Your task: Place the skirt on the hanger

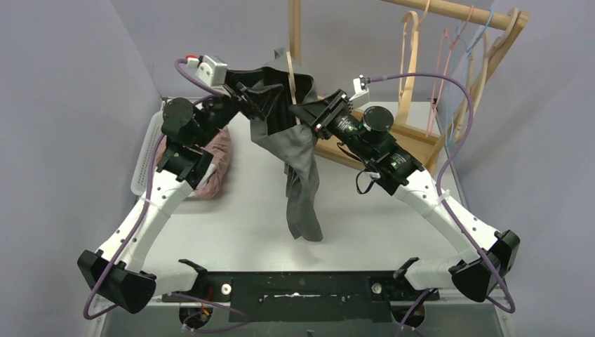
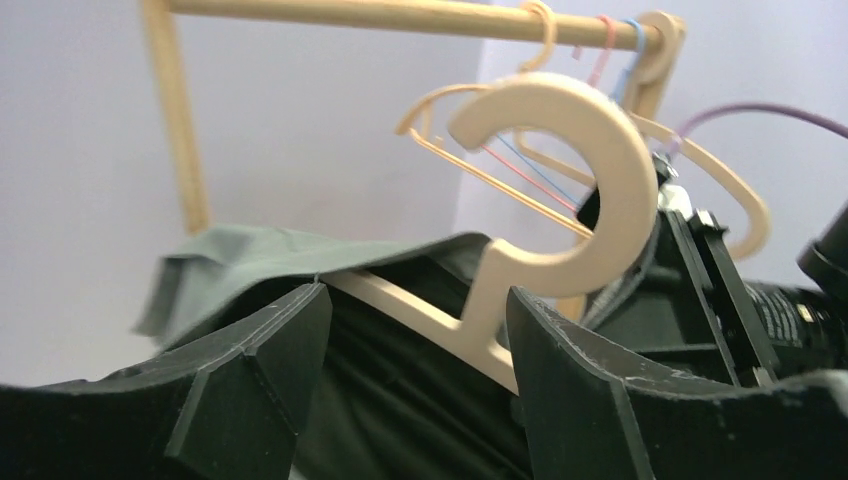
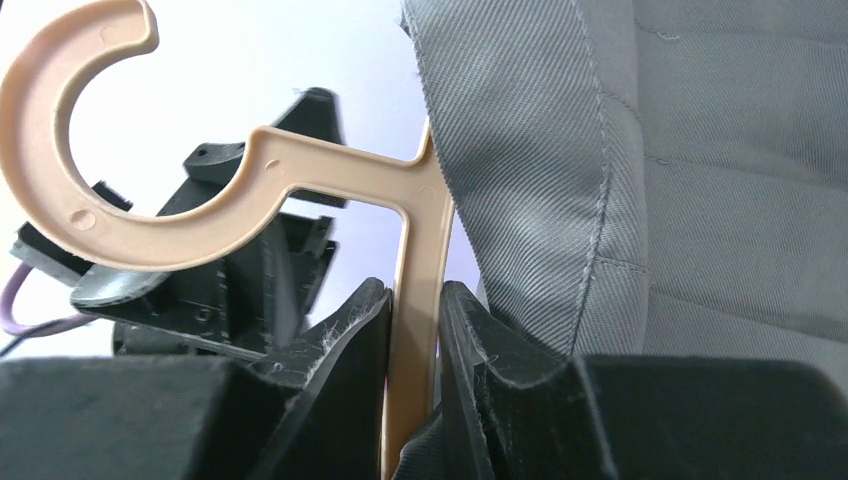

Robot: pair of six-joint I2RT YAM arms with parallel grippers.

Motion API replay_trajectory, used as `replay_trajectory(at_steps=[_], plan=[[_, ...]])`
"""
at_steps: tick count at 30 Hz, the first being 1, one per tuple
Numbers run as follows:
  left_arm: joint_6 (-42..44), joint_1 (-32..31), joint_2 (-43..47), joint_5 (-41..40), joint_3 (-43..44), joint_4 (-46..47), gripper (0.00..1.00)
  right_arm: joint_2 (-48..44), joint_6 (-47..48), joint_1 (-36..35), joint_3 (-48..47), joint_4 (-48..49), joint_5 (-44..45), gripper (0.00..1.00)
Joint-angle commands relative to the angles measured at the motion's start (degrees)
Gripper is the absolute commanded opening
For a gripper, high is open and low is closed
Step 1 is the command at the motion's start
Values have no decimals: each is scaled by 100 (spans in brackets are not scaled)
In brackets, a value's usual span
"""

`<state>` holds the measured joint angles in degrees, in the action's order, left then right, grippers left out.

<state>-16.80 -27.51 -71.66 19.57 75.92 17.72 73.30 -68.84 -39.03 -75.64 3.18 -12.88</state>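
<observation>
Right tool (image 3: 415, 300) clamps the hanger (image 3: 330, 172) steady so the skirt (image 3: 700, 150) drapes on; left tool (image 2: 415, 305) sits spread apart.

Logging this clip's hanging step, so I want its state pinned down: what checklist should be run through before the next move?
1. Right tool clamped on hanger: ok, its arm sits between shut jaws.
2. Skirt over hanger: ok on one arm in the left wrist view; the other arm, cannot tell.
3. Left tool holding skirt: cannot tell; jaws apart, dark fabric between.
4. Hook bare for the rail: ok.
5. Hem off the table: cannot tell from above.
</observation>
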Motion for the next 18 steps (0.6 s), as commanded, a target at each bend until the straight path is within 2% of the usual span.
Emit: replay_trajectory(at_steps=[1, 11, 18], plan=[[65, 398, 439, -308, 460, 59, 66, 18, -88, 30, -230, 629, 562, 0], [401, 589, 1407, -991, -77, -810, 66, 422, 433, 107, -1085, -7, 2037, 0], [229, 597, 2245, -1265, -801, -1478, 66, 882, 391, 609, -1706, -25, 2151, 0]])
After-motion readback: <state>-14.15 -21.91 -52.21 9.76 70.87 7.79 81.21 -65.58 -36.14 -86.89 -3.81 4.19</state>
